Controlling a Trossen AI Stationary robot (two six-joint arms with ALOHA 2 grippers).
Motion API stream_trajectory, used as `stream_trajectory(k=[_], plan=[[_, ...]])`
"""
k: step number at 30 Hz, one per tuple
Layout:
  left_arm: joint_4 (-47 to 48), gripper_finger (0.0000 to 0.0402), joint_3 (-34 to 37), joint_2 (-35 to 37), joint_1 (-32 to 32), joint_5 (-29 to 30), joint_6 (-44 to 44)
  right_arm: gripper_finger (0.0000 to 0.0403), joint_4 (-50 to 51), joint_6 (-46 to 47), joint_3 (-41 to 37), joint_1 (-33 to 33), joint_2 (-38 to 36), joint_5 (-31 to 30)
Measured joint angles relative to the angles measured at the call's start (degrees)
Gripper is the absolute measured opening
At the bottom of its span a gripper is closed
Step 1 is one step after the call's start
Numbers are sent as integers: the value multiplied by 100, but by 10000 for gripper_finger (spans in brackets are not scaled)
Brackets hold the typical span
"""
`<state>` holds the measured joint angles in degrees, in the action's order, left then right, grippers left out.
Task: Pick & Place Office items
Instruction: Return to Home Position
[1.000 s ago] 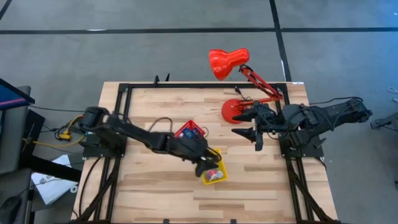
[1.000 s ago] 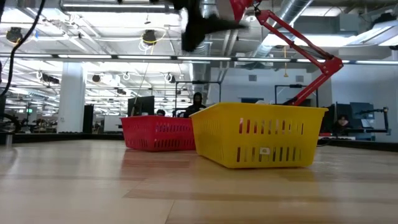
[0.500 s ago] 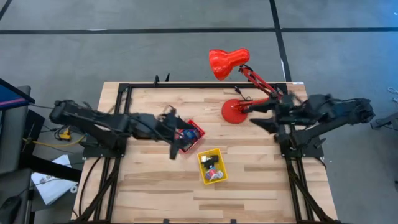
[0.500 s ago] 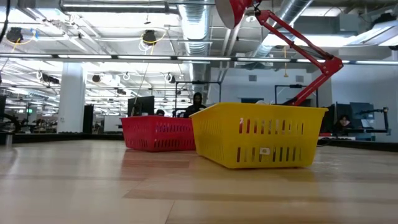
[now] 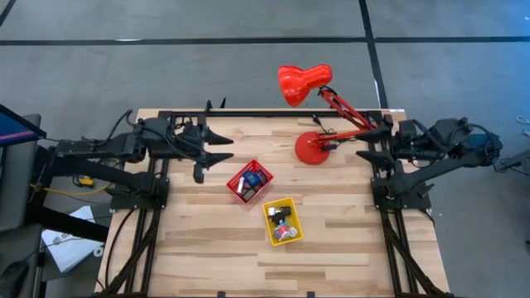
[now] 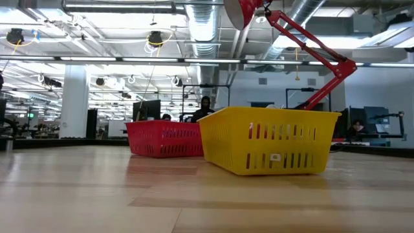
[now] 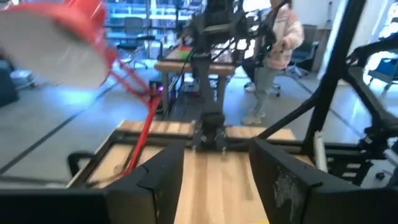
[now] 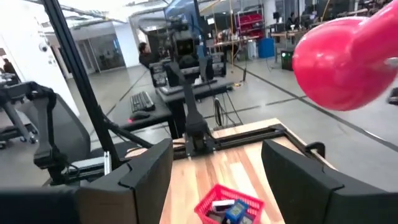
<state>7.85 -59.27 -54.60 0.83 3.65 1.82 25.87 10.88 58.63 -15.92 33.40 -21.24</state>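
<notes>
The small office items lie in two trays near the table's middle. Blue, white and dark pieces (image 5: 251, 180) sit in the red tray (image 5: 238, 189), also seen in the right wrist view as the red tray (image 8: 214, 196). Red, white and black pieces (image 5: 284, 229) sit in the yellow tray (image 5: 271, 209). My left gripper (image 5: 222, 149) hangs open over the table's far left part, well clear of both trays. My right gripper (image 5: 364, 143) hangs open at the far right, beside the lamp base. Each wrist view shows its own two fingers wide apart with nothing between them.
A red desk lamp stands with its base (image 5: 312, 148) on the table's far right part, and its head (image 5: 304, 83) reaches past the far edge. In the low view the yellow tray (image 6: 268, 139) stands in front of the red tray (image 6: 162, 138). Bare wood lies along the near edge.
My left arm has drawn back from above the yellow tray, swinging past the red tray toward the table's far left corner. My right arm has drawn back toward the right edge. Both trays have stayed where they were.
</notes>
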Motion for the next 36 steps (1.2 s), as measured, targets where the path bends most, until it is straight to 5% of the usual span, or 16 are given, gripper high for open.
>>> stream_trajectory(k=[12, 23, 27, 36], plan=[[-284, 132, 1729, 1434, 403, -15, 305, 188, 797, -105, -111, 2, -757, 16], [-545, 55, 2897, 2201, 402, 103, 309, 10, 825, -790, -1235, -1, -1429, -4], [-559, 9, 3240, 2437, 401, -81, 219, 6, 353, -841, -1836, -3, -1849, 34], [-927, 1, 3965, 3027, 401, -152, 145, 1, -1016, -1181, -3313, -18, -2428, 345]])
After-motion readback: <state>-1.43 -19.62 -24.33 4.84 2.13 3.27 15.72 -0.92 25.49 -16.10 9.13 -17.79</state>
